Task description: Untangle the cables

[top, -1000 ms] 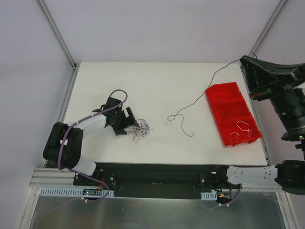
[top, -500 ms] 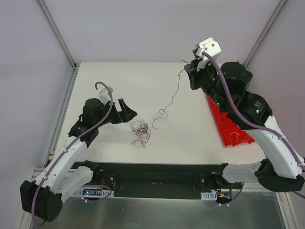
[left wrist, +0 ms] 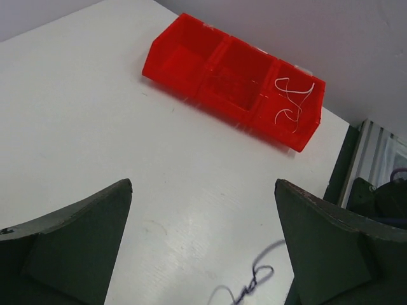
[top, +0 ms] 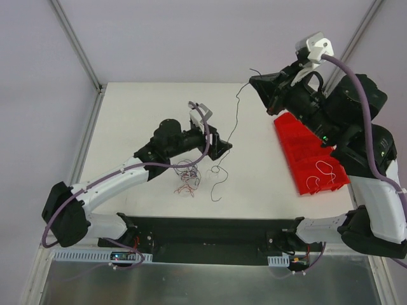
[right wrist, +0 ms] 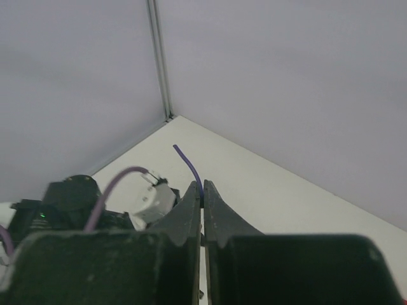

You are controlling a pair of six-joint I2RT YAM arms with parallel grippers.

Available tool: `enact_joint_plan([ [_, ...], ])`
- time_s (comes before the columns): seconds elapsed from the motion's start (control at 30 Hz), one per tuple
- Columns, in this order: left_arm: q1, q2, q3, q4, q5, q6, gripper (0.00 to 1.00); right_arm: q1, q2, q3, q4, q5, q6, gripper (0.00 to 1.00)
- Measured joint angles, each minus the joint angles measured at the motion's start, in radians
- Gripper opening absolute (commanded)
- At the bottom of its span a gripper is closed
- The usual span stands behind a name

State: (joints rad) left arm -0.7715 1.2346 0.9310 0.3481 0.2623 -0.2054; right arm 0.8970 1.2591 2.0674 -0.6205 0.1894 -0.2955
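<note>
We judge the job partly done: our right tool point(right wrist: 202, 194) pinches one purple strand point(right wrist: 189, 166) hanging down to the bench point(top: 140, 114), while our left tool point(left wrist: 203, 184), spread wide, hovers beside the red-and-dark tangle point(top: 187, 178) not yet separated.

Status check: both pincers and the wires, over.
Left pincer open, over white table beside thin purple wire. Right pincer shut on that wire, held high. Loose red-and-dark wire tangle on table.
</note>
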Motion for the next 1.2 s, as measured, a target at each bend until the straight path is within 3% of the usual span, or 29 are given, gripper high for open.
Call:
enact_joint_plan([
  [0.13, -0.016, 0.102, 0.012, 0.085, 0.071, 0.009, 0.75, -0.001, 0.039, 0.116, -0.027, -0.023, 0.022, 0.00],
  [0.23, -0.022, 0.146, -0.018, 0.169, 0.125, -0.006, 0.73, -0.001, 0.062, 0.194, -0.035, -0.033, 0.033, 0.00],
  [0.37, -0.028, 0.162, -0.068, 0.183, 0.092, -0.032, 0.80, -0.001, 0.068, 0.233, -0.035, -0.037, 0.034, 0.00],
  [0.53, -0.030, 0.065, -0.097, 0.054, -0.040, -0.017, 0.96, -0.002, 0.056, 0.195, -0.034, -0.033, 0.034, 0.00],
  [0.8, -0.033, -0.271, -0.108, 0.017, -0.072, 0.016, 0.99, -0.002, 0.056, 0.095, -0.032, -0.029, 0.042, 0.00],
  [0.97, -0.035, -0.234, -0.033, 0.023, 0.023, 0.015, 0.99, -0.002, 0.065, 0.094, -0.026, -0.033, 0.053, 0.00],
  [1.1, -0.041, -0.100, 0.042, 0.027, 0.079, 0.016, 0.91, -0.002, 0.069, 0.100, -0.024, -0.039, 0.068, 0.00],
  [1.2, -0.041, -0.009, 0.074, 0.034, 0.098, 0.014, 0.78, -0.002, 0.077, 0.114, -0.021, -0.041, 0.078, 0.00],
])
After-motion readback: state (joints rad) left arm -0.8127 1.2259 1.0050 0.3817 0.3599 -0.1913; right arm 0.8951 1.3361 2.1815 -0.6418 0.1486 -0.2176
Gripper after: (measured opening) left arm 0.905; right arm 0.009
